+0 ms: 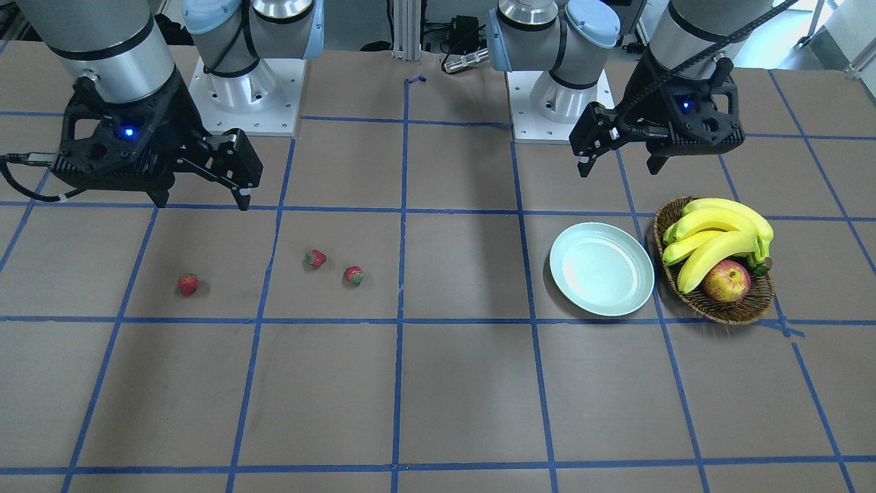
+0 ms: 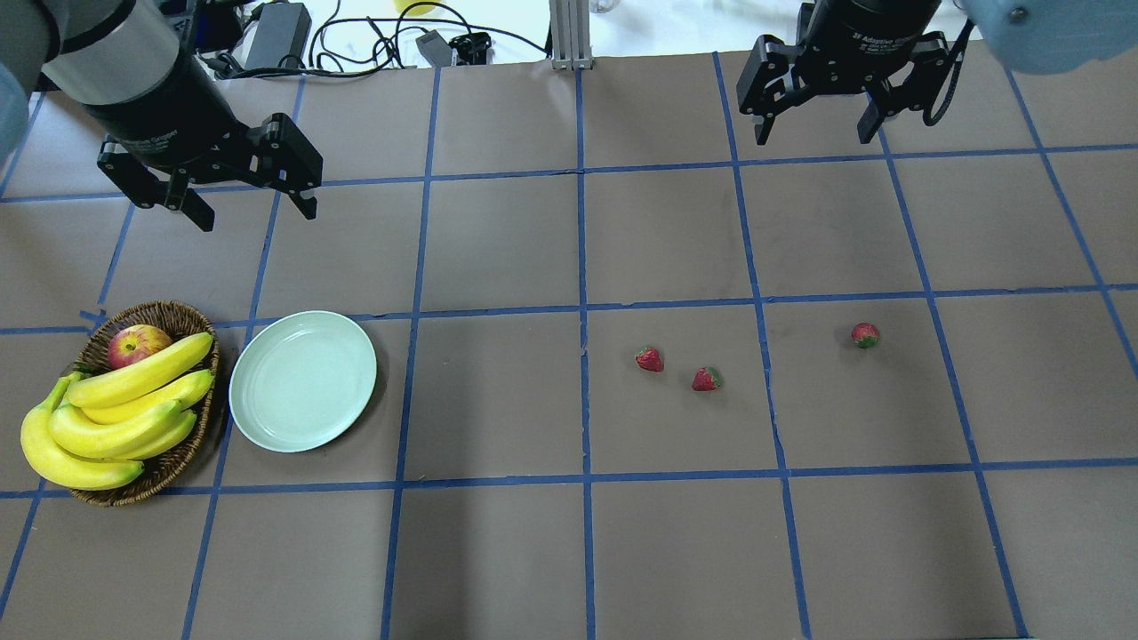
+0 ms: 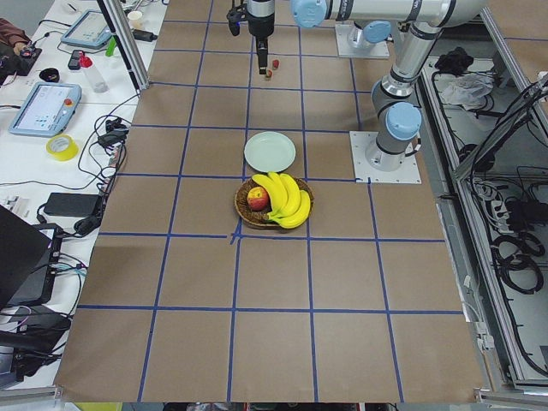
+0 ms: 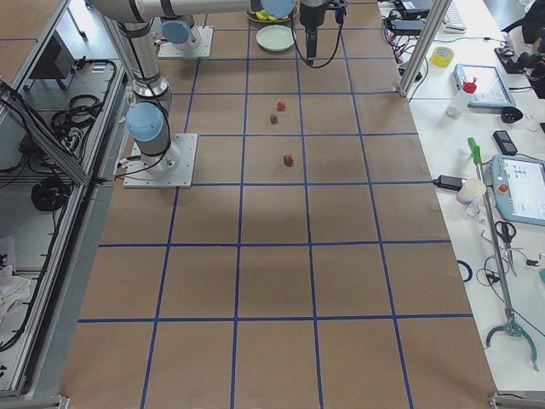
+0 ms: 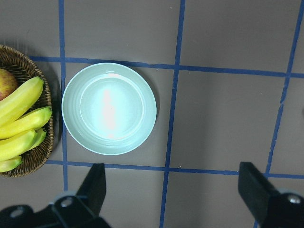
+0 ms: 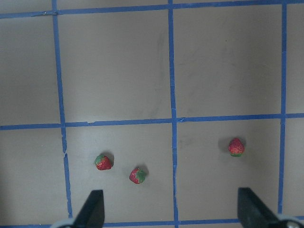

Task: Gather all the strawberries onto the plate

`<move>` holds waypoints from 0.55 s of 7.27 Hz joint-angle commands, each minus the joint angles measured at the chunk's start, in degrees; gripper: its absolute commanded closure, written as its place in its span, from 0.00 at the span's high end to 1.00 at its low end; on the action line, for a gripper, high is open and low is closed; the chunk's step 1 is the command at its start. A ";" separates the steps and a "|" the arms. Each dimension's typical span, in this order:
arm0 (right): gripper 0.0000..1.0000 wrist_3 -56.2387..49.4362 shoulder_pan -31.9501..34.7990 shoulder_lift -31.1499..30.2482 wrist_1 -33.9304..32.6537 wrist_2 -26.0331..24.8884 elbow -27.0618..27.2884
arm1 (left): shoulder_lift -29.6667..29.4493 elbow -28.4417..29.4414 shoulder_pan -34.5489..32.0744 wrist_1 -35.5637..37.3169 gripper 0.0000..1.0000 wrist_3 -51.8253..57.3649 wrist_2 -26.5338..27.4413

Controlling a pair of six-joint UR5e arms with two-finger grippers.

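**Three strawberries loose on worktop; plate bare; both hands open**

All three berries lie on the brown worktop (image 2: 498,400), on the robot's right half. The inner strawberry (image 2: 650,359) and middle strawberry (image 2: 707,380) share one taped square, near each other but apart. The outer strawberry (image 2: 865,335) sits alone in the next square further right, well apart from the pair.

The plate (image 2: 302,380) is on the robot's left half, flat on the worktop and well apart from every berry. Its rim is just beside the wicker basket (image 2: 169,313); contact cannot be told. The basket holds bananas (image 2: 116,413) and an apple (image 2: 138,345).

The left hand (image 2: 258,216) hangs raised over the worktop with its fingers spread wide, gripping nothing. Its wrist view looks straight down on the plate. The right hand (image 2: 813,140) is also raised, spread wide and empty. Its wrist view takes in all three berries beyond its two fingertips.
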 commanded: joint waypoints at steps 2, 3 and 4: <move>1.00 -0.05 0.00 0.01 -0.10 0.00 0.00 | 0.23 -0.76 0.08 0.09 1.00 0.01 0.07; 1.00 -0.05 0.00 0.01 0.16 0.00 0.00 | 0.23 -0.76 0.08 0.09 1.00 0.01 0.24; 1.00 -0.05 0.00 0.01 0.07 0.00 0.00 | 0.05 -0.76 0.08 -0.09 1.00 -0.08 -0.02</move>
